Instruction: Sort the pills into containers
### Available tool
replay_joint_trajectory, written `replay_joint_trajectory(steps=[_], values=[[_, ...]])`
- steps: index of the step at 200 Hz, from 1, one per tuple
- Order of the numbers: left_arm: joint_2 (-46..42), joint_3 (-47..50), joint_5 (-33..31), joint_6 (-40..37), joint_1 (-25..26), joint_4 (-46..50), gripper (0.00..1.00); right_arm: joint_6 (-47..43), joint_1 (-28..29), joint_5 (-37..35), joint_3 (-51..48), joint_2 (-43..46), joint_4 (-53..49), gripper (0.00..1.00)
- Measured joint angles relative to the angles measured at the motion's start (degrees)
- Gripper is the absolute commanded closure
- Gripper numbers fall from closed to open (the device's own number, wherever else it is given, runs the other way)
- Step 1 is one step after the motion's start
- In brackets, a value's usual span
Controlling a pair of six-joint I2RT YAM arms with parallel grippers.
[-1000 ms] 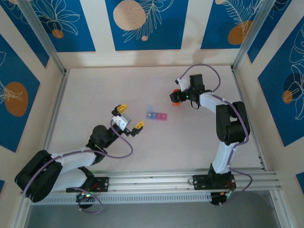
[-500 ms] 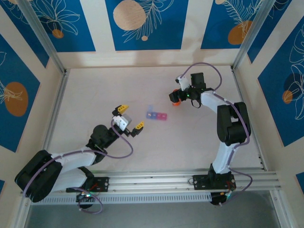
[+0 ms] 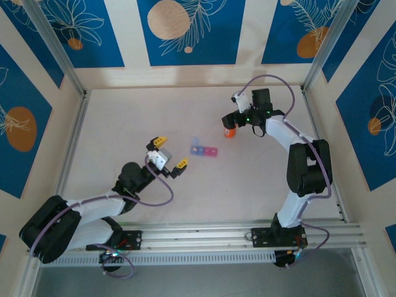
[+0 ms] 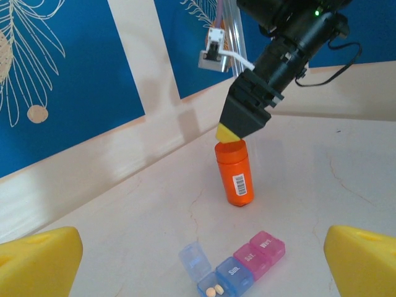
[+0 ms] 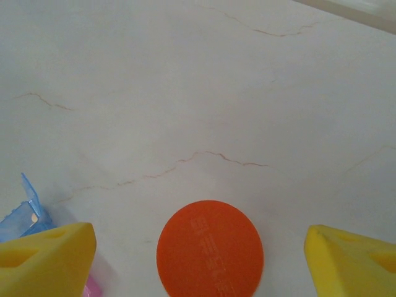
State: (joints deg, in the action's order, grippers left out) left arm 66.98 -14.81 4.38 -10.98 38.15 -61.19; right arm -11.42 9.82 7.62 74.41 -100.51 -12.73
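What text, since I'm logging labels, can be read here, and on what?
"SUN." on the blue pill-box lid.
Two pink lids: print too blurred to read.
Orange bottle label: barcode, print too small to read.
Bottle cap: embossed lettering, unreadable.

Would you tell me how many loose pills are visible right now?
2. Both pills sit together in the open blue section of the pill box; more may hide in closed sections or the orange bottle.
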Motion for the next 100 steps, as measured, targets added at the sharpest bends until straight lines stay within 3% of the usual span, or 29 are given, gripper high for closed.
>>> replay_joint_trajectory(steps=[67, 100], values=[[0.2, -3.9, -3.9, 3.6, 0.0, 6.2, 0.0, 14.7, 0.8, -5.7, 1.0, 14.6, -5.7, 0.25], [0.2, -7.7, -8.0, 7.0, 0.0, 13.0, 0.01, 22.4, 5.5, -8.3, -4.2, 21.9, -6.4, 0.27]])
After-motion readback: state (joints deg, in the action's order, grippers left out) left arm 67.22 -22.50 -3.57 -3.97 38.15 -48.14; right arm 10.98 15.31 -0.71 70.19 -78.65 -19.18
